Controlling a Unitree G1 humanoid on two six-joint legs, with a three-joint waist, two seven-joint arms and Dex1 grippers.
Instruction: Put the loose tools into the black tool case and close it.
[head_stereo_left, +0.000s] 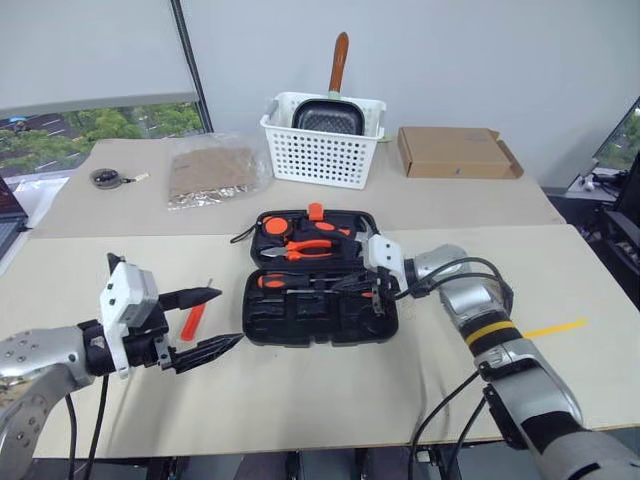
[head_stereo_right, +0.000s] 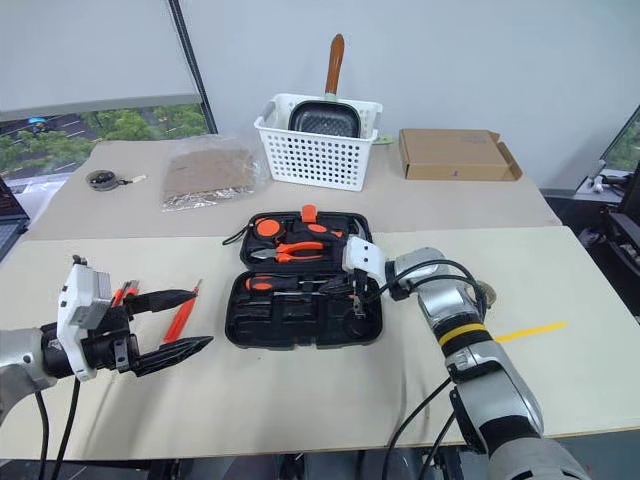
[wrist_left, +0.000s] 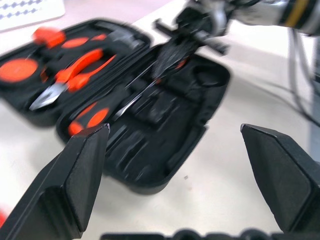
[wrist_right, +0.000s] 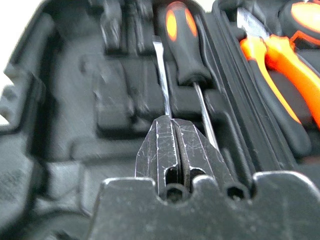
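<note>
Claws at the open tool case

Left claw (head_stereo_left: 205, 320) hovers spread over the worktop (head_stereo_left: 330, 400), left of the black tool case (head_stereo_left: 320, 325), beside an orange tool (head_stereo_left: 192, 322). Left wrist view: a black-orange screwdriver (wrist_left: 92, 116) lies in the case. Right wrist view: right claw (wrist_right: 172, 137), pressed together, is empty beside a screwdriver shaft (wrist_right: 162, 82) inside the case.

looks like a lab/test room w/ office feel: plain beige counter (head_stereo_left: 300, 400) w/ yellow tape mark (head_stereo_left: 552, 328), bare grey wall, big window (head_stereo_left: 100, 125) w/ roller blind, trees outside, loose cables.
</note>
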